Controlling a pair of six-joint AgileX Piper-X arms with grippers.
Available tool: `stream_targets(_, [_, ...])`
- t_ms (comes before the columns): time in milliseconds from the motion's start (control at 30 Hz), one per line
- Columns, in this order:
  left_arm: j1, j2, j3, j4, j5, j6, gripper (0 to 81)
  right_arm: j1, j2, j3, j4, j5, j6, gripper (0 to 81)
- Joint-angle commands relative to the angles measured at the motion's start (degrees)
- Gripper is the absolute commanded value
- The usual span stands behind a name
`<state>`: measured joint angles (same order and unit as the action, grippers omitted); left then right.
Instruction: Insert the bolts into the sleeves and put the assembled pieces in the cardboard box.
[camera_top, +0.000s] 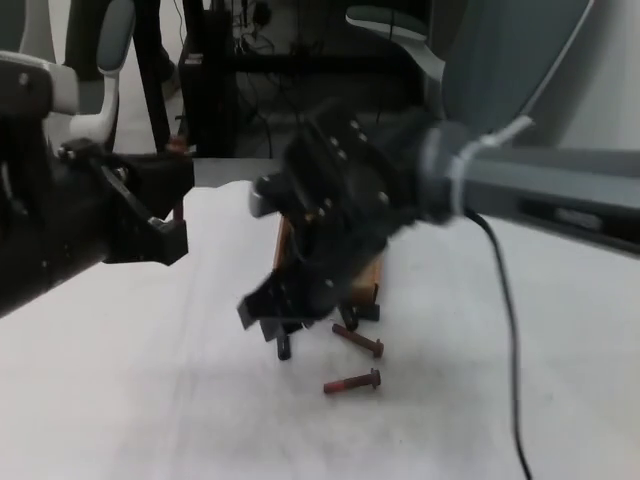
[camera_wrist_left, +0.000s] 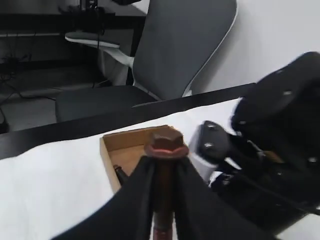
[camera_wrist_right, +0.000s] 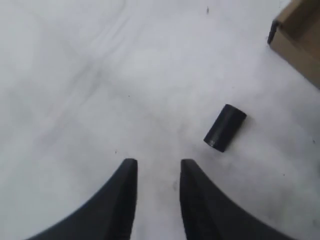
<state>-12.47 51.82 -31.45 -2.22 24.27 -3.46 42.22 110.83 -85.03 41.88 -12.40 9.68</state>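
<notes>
Bolt, reddish-brown metal, flanged hex head (camera_wrist_left: 165, 146): one item, pinched by the shank between the pressed-in fingers of my left gripper (camera_wrist_left: 163, 165). The head stands just beyond the fingertips and the shank runs back between them, its far end hidden. I judge it rigid, light and not fragile. The threads give the pads some bite, so a hold on the shank below the head should not slip.

Sleeve, short black cylinder (camera_wrist_right: 225, 127): lies on its side on the white bench cover (camera_wrist_right: 75, 75), near my right gripper (camera_wrist_right: 158, 162), ahead of its fingertips and off to one side. That gripper's fingers are spread and hold nothing. The sleeve looks stiff, smooth and apt to roll. I would grip it across the curved wall at mid-length, leaving both ends free.

Spares: a loose bolt (camera_top: 352, 382) and a second bolt (camera_top: 358, 341), same kind, on the cover near the right gripper.

Cardboard box, brown, open-topped (camera_wrist_left: 131, 142): ahead of the left gripper, past the held bolt's head.
</notes>
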Motion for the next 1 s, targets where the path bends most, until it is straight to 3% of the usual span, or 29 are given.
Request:
stream_targets(0, [-0.31,-2.14,0.02,-2.37,2.04,-0.66,1.7,0.06,3.77,-6.52,6.33,3.21,-4.04,29.0])
stream_targets(133, [-0.31,-4.43,0.02,-3.35,2.47,-0.66,1.7,-0.2,9.11,-12.73,13.55,9.3,-7.99,29.7])
stream_targets(200, [-0.31,-5.83,0.02,-3.67,2.86,-0.66,1.7,-0.56,10.91,-14.55,15.35,9.33,-8.45,36.7])
stream_targets(300, [-0.31,-8.2,0.02,-4.85,2.85,-0.66,1.7,-1.09,12.65,-14.98,15.34,9.33,-8.34,53.6])
stream_targets(700, [-0.31,-12.19,0.02,-6.67,2.85,-0.54,1.7,-1.14,14.05,-14.98,10.18,10.0,-2.95,54.0])
stream_targets(767, [-0.31,-12.19,0.02,-6.67,2.85,-0.54,1.7,-1.14,14.42,-14.98,9.75,10.0,-2.32,49.8])
stream_targets(900, [-0.31,-12.19,0.02,-6.67,2.85,-0.54,1.7,-1.14,16.63,-14.98,12.04,10.0,-2.43,28.4])
stream_targets(967, [-0.31,-12.19,0.02,-6.67,2.85,-0.54,1.7,-1.14,17.73,-14.98,13.07,10.0,-2.42,28.3])
